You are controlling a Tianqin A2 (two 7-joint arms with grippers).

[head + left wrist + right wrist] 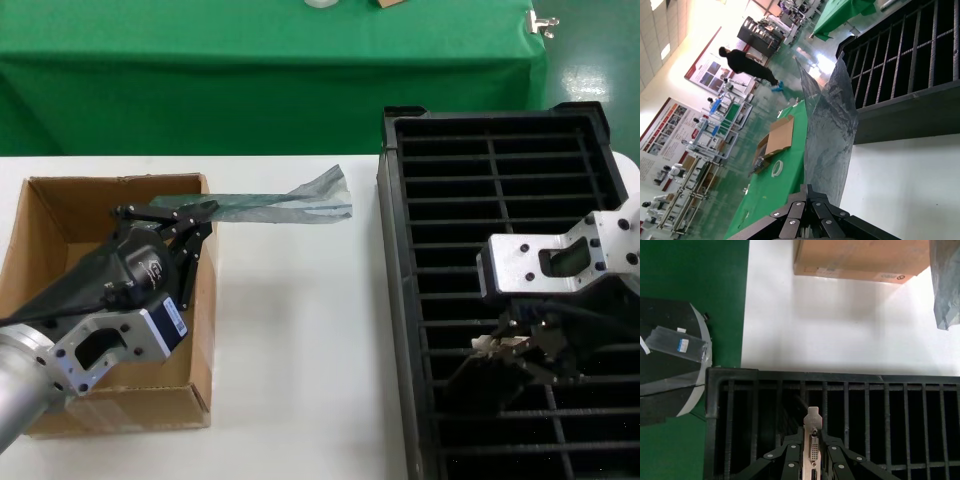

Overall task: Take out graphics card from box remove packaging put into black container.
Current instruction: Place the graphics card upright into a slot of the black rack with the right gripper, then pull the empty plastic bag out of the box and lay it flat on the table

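White surface [300,380] before a green-draped table: right gripper [525,352], clamped on the graphics card [813,440], lowers it into the black container [395,300] at the right edge, where misalignment could jam the bracket against slot ribs; left gripper [185,215], over the box [60,200] at the left edge, pinches the emptied packaging [285,205].

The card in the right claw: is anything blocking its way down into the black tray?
Nothing visible. The right gripper holds the graphics card directly over the black tray; the grey bag hangs away in the left gripper.

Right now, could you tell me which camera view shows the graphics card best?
The right wrist view: the graphics card stands between the right gripper fingers, its metal bracket and port facing the camera. The head view shows only a sliver over the black container; the left wrist view shows none.
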